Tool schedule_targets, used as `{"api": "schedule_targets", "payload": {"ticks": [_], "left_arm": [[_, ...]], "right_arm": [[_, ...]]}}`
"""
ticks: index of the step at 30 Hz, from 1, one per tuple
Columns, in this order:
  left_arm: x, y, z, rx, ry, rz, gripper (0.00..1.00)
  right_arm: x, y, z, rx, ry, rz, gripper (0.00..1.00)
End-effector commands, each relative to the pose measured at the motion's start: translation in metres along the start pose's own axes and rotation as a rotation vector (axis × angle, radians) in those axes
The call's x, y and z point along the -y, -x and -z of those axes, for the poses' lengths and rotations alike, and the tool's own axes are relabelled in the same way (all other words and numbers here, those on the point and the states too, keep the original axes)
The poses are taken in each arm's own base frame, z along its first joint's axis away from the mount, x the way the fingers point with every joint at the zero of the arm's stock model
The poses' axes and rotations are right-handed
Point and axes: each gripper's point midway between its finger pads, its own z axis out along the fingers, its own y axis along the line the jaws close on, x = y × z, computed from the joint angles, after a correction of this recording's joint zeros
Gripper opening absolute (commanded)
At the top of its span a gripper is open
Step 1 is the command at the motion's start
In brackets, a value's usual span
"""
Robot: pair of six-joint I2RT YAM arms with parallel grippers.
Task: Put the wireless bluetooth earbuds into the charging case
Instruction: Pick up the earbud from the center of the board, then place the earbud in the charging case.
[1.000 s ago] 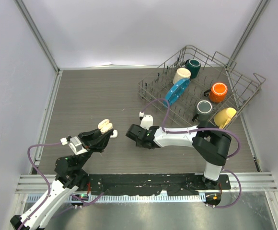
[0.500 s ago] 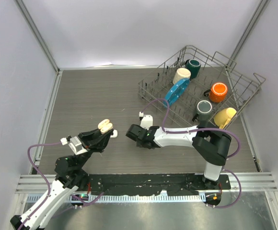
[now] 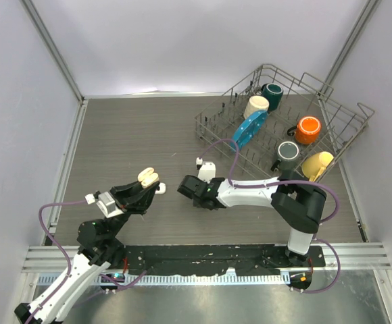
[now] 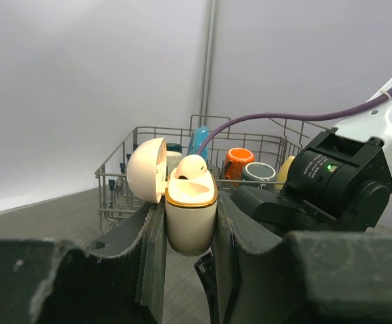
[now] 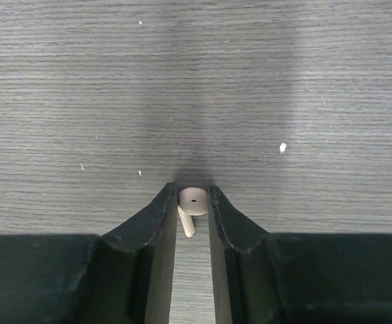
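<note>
Dish rack [image 3: 338, 125] w/ mugs [image 3: 308, 129] back-right; white case [image 3: 207, 169] nearer.

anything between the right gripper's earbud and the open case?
Yes: the small white case lies on the table between the earbud pinched in the right gripper and the open case held by the left gripper.

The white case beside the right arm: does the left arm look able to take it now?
Probably not. The left hand is shut on the open peach case, so it has no free grip; the right hand, shut on a peach earbud, sits close beside the white case.
</note>
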Motion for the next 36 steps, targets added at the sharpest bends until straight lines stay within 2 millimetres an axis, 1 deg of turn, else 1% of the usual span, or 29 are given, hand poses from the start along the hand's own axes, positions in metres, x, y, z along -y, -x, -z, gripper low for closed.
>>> {"api": "schedule_targets", "payload": {"ticks": [1, 2, 4, 5, 6, 7, 8, 9, 10, 11, 12, 13, 14, 15, 16, 17, 18, 19, 21, 22, 23, 24, 25, 27, 28, 30, 31, 35, 36], "left_arm": [[-0.003, -0.006, 0.006, 0.021, 0.014, 0.000, 0.00], [-0.004, -0.005, 0.006, 0.021, 0.017, -0.002, 0.00], [-0.004, -0.006, 0.006, 0.018, 0.019, -0.004, 0.00], [-0.005, -0.006, 0.006, 0.017, 0.022, -0.005, 0.00], [-0.006, -0.008, 0.006, 0.013, 0.025, -0.005, 0.00], [-0.006, -0.008, 0.006, 0.013, 0.025, -0.005, 0.00], [-0.006, -0.009, 0.006, 0.007, 0.027, -0.004, 0.00], [-0.006, -0.009, 0.005, 0.009, 0.029, -0.004, 0.00], [-0.007, -0.010, 0.005, 0.006, 0.031, -0.002, 0.00], [-0.007, -0.010, 0.005, 0.008, 0.030, -0.003, 0.00], [-0.007, -0.009, 0.005, 0.011, 0.030, -0.003, 0.00], [-0.007, -0.011, 0.005, 0.005, 0.034, -0.002, 0.00], [-0.007, -0.010, 0.005, 0.010, 0.033, -0.003, 0.00], [-0.008, -0.009, 0.005, 0.013, 0.036, -0.003, 0.00], [-0.008, -0.008, 0.004, 0.021, 0.037, -0.004, 0.00], [-0.009, -0.013, 0.004, 0.002, 0.042, -0.002, 0.00], [-0.010, -0.014, 0.003, 0.002, 0.044, -0.002, 0.00], [-0.010, -0.013, 0.003, 0.007, 0.046, -0.001, 0.00], [-0.010, -0.015, 0.002, 0.006, 0.045, 0.001, 0.00], [-0.010, -0.016, 0.002, 0.003, 0.045, 0.003, 0.00], [-0.010, -0.016, 0.001, 0.002, 0.044, 0.003, 0.00], [-0.010, -0.016, 0.001, 0.001, 0.042, 0.004, 0.00], [-0.009, -0.017, 0.000, -0.001, 0.040, 0.011, 0.00], [-0.009, -0.018, 0.000, -0.005, 0.036, 0.011, 0.00], [-0.008, -0.018, 0.000, -0.005, 0.034, 0.013, 0.00], [-0.008, -0.020, 0.000, -0.008, 0.033, 0.014, 0.00], [-0.008, -0.020, 0.000, -0.008, 0.033, 0.013, 0.00], [-0.008, -0.022, 0.000, -0.015, 0.028, 0.015, 0.00], [-0.007, -0.023, 0.000, -0.019, 0.026, 0.015, 0.00]], "right_arm": [[0.005, -0.008, 0.002, -0.020, 0.002, 0.006, 0.11], [0.001, 0.000, 0.009, 0.006, 0.025, -0.002, 0.01], [0.000, 0.013, 0.016, 0.062, 0.037, 0.007, 0.01], [-0.009, 0.028, 0.030, 0.114, 0.089, -0.016, 0.01], [-0.007, 0.030, 0.034, 0.137, 0.103, -0.015, 0.01], [-0.014, 0.044, 0.042, 0.195, 0.143, -0.044, 0.01], [-0.017, 0.049, 0.050, 0.225, 0.169, -0.061, 0.01], [-0.015, 0.057, 0.065, 0.266, 0.208, -0.088, 0.01], [-0.016, 0.073, 0.074, 0.342, 0.229, -0.126, 0.01], [-0.016, 0.079, 0.083, 0.380, 0.245, -0.144, 0.01], [-0.014, 0.085, 0.100, 0.430, 0.277, -0.166, 0.01], [-0.017, 0.094, 0.110, 0.477, 0.303, -0.188, 0.01], [-0.012, 0.105, 0.121, 0.544, 0.291, -0.211, 0.01], [-0.011, 0.107, 0.134, 0.578, 0.319, -0.225, 0.01], [-0.017, 0.117, 0.149, 0.623, 0.361, -0.268, 0.01], [-0.012, 0.125, 0.157, 0.671, 0.348, -0.268, 0.01], [-0.015, 0.124, 0.165, 0.691, 0.369, -0.268, 0.01], [-0.019, 0.136, 0.184, 0.739, 0.419, -0.318, 0.01], [-0.016, 0.140, 0.197, 0.806, 0.414, -0.293, 0.01], [-0.024, 0.147, 0.217, 0.844, 0.490, -0.348, 0.01], [-0.027, 0.147, 0.226, 0.868, 0.513, -0.353, 0.01], [-0.025, 0.145, 0.228, 0.903, 0.501, -0.291, 0.01], [-0.031, 0.151, 0.251, 0.939, 0.585, -0.361, 0.01], [-0.034, 0.148, 0.258, 0.987, 0.611, -0.314, 0.01], [-0.039, 0.153, 0.277, 1.022, 0.697, -0.359, 0.01], [-0.049, 0.149, 0.283, 1.047, 0.756, -0.342, 0.01], [-0.054, 0.151, 0.295, 1.074, 0.813, -0.345, 0.01], [-0.075, 0.151, 0.311, 1.102, 0.904, -0.327, 0.01], [-0.080, 0.150, 0.311, 1.104, 0.912, -0.314, 0.01]]}}
